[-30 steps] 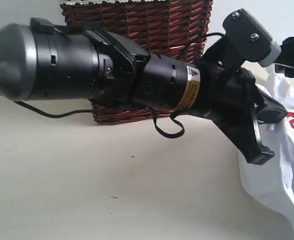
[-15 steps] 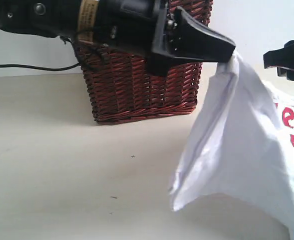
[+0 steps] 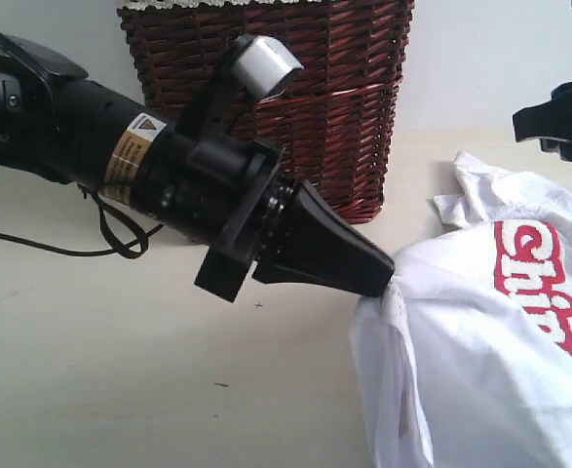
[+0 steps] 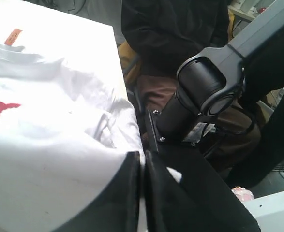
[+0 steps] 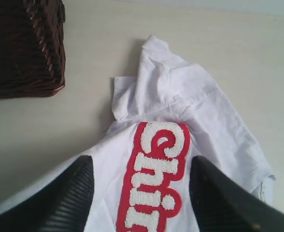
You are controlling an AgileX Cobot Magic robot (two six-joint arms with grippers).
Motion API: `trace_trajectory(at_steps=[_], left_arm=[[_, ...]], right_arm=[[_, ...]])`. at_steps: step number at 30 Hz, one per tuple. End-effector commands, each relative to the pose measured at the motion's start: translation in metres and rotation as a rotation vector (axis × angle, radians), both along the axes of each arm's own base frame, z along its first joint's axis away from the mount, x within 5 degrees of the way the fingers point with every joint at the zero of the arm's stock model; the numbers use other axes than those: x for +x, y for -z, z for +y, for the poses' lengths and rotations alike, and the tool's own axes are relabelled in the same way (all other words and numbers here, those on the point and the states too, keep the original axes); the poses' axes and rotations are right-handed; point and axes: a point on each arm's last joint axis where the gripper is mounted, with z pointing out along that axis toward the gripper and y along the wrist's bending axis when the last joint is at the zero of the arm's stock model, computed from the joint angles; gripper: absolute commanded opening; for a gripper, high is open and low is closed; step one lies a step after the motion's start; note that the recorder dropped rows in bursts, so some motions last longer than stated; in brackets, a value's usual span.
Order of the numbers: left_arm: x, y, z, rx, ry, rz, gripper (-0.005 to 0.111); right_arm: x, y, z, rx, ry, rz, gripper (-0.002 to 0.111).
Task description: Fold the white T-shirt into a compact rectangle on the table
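Note:
The white T-shirt (image 3: 480, 380) lies bunched at the right of the table (image 3: 110, 390), its red band with fuzzy white letters (image 3: 539, 292) facing up. My left gripper (image 3: 383, 278) reaches in from the left well above the table and is shut on a fold of the shirt's edge. In the left wrist view the black jaws (image 4: 142, 166) are pressed together with white cloth (image 4: 50, 125) between them. My right gripper (image 5: 142, 193) hovers open above the lettering (image 5: 156, 179), its ribbed fingers (image 5: 74, 198) on either side and apart from the cloth. Only a dark part of that gripper (image 3: 558, 122) shows at the exterior view's right edge.
A dark brown wicker basket (image 3: 334, 107) stands at the back, close behind the left arm; it also shows in the right wrist view (image 5: 21, 48). A black cable (image 3: 32, 244) trails over the table at the left. A person in dark clothes (image 4: 180, 29) sits beyond the table's edge.
My left gripper has moved across at about the same height, well above the table, keeping its hold on the shirt. The shirt has dropped and its lettering now faces up. The right gripper stays put.

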Motion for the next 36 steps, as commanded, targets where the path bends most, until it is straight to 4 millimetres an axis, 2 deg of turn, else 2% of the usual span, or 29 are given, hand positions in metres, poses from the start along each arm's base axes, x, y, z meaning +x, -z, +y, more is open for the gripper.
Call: trace_trajectory(at_steps=[1,6,8,9,13,14,15,16,17,18,19,20,21,22,23,24,26,29,33,36], left_arm=[[0.000,0.002,0.002,0.003,-0.026,0.017,0.000],[0.017,0.009,0.003,0.057,-0.187,-0.057,0.000],[0.022,0.009,0.006,0.066,-0.224,-0.069,0.000],[0.026,0.010,0.009,0.071,-0.246,-0.074,0.000],[0.044,0.008,0.024,0.094,-0.375,-0.119,0.000],[0.049,0.006,0.030,0.093,-0.399,-0.126,0.000],[0.053,0.002,0.035,0.088,-0.423,-0.137,0.000],[0.059,-0.007,0.045,0.073,-0.455,-0.156,0.000],[0.061,-0.012,0.050,0.064,-0.469,-0.168,0.000],[0.062,-0.020,0.058,0.051,-0.492,-0.187,0.000],[0.063,-0.023,0.061,0.046,-0.498,-0.191,0.000],[0.063,-0.027,0.065,0.039,-0.505,-0.196,0.000],[0.063,-0.028,0.066,0.037,-0.508,-0.201,0.000],[0.062,-0.030,0.066,0.035,-0.509,-0.204,0.000],[0.061,-0.031,0.066,0.032,-0.507,-0.206,0.000],[0.060,-0.032,0.066,0.027,-0.495,-0.203,0.000],[0.058,-0.032,0.065,0.021,-0.477,-0.196,0.000],[0.058,-0.032,0.065,0.021,-0.475,-0.195,0.000],[0.058,-0.032,0.065,0.021,-0.475,-0.195,0.000],[0.058,-0.032,0.065,0.021,-0.475,-0.195,0.000]], right_arm=[[-0.001,-0.003,0.002,-0.070,-0.099,0.009,0.056],[-0.003,-0.001,0.005,-0.142,-0.217,0.040,0.056],[-0.003,-0.001,0.005,-0.139,-0.220,0.041,0.051],[-0.003,-0.001,0.006,-0.134,-0.217,0.039,0.046],[-0.005,-0.013,0.007,-0.075,-0.202,-0.062,0.006],[-0.005,-0.019,0.008,-0.062,-0.213,-0.116,0.000],[-0.008,-0.028,0.009,-0.048,-0.225,-0.177,0.000],[-0.015,-0.051,0.010,-0.020,-0.261,-0.353,0.000],[-0.021,-0.064,0.010,-0.009,-0.281,-0.448,0.000],[-0.036,-0.087,0.009,0.018,-0.305,-0.600,0.000],[-0.046,-0.097,0.007,0.028,-0.309,-0.658,0.000],[-0.066,-0.111,0.000,0.044,-0.292,-0.711,0.000],[-0.078,-0.115,-0.005,0.054,-0.273,-0.716,0.000],[-0.104,-0.121,-0.016,0.047,-0.236,-0.711,0.000],[-0.117,-0.122,-0.022,0.026,-0.213,-0.691,0.000],[-0.142,-0.119,-0.036,-0.026,-0.162,-0.639,0.000],[-0.173,-0.110,-0.051,-0.049,-0.100,-0.587,0.000],[-0.205,-0.090,-0.062,-0.015,-0.066,-0.610,0.000],[-0.217,-0.039,-0.063,0.106,-0.026,-0.574,0.000],[-0.216,-0.012,-0.062,0.153,-0.023,-0.603,0.000]])
